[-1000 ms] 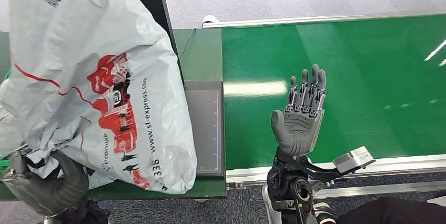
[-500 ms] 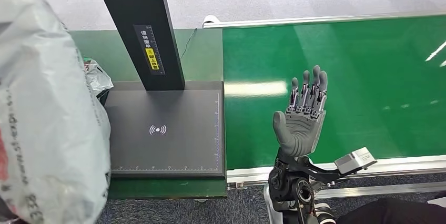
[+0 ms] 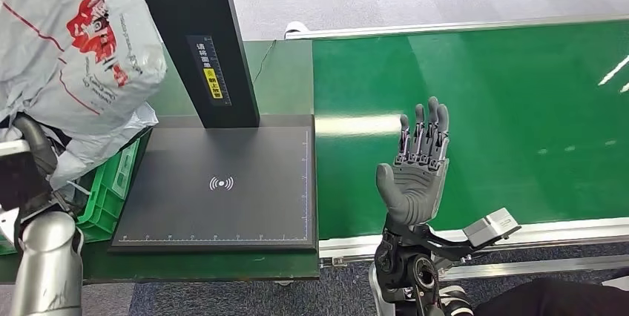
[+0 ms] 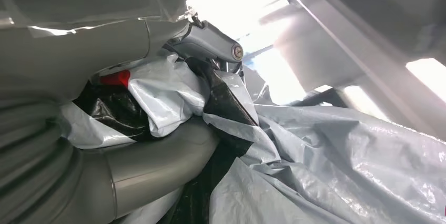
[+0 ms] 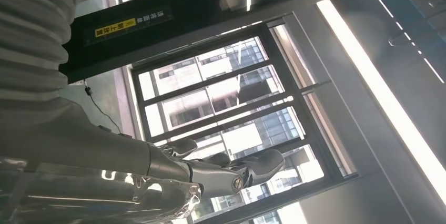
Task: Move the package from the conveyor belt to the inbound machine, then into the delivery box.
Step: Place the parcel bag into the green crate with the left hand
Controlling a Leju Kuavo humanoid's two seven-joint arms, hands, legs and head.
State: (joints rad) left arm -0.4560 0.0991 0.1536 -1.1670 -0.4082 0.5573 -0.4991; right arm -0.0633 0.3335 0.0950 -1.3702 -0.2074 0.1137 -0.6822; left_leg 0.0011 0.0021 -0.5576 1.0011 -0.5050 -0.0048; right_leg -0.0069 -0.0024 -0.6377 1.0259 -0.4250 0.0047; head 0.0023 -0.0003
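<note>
Most of the job looks done: left hand [image 4: 131, 145] grips the bag [image 3: 81, 56] above the green box [image 3: 111, 197] beneath it, release pending, while right hand [image 3: 415, 175] waits open-palmed.

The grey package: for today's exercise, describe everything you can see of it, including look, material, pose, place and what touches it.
The grey package is a soft courier bag of crinkled, glossy plastic film, printed with a red logo and dark lettering, its black inner lining showing at the folds. The left hand grips its bunched end, and the bag stands up from that grip. It is at the scene's left, over the green crate, beside the scanner's black post. Whether it rests on the crate is unclear.
</note>
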